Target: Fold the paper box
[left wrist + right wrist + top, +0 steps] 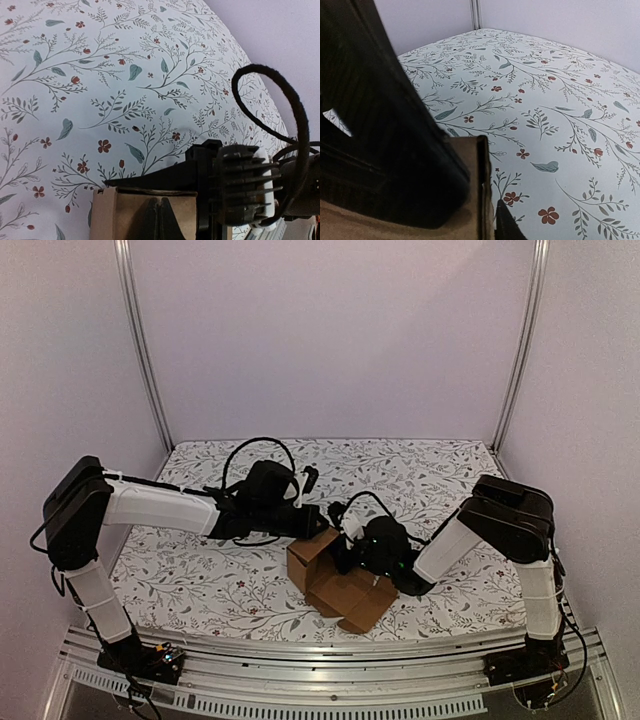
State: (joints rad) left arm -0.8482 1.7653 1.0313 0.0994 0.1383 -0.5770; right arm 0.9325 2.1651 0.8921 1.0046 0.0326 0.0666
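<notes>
Floral-print tabletop [200,580] fills the floor of the scene, and both arms are stretched in over it toward the middle. The left arm [160,508] comes in from the left and the right arm [500,520] reaches across from the right. They meet right at the paper box [345,590].

The box sits near the centre of the tabletop, toward the near edge. It is brown cardboard, partly folded up, with walls standing and flaps open.

The left claw [312,523] is pressed up against the far-left corner of the box. From its wrist view the cardboard [135,215] sits right at the bottom of the frame, and that claw is closed.

The right claw [350,552] is on the box's far side, just beside the left one. In its own view a cardboard wall [482,170] stands between a big black finger [395,150] on the left and a dark fingertip [507,227] on the right, and it's opening around that wall.
</notes>
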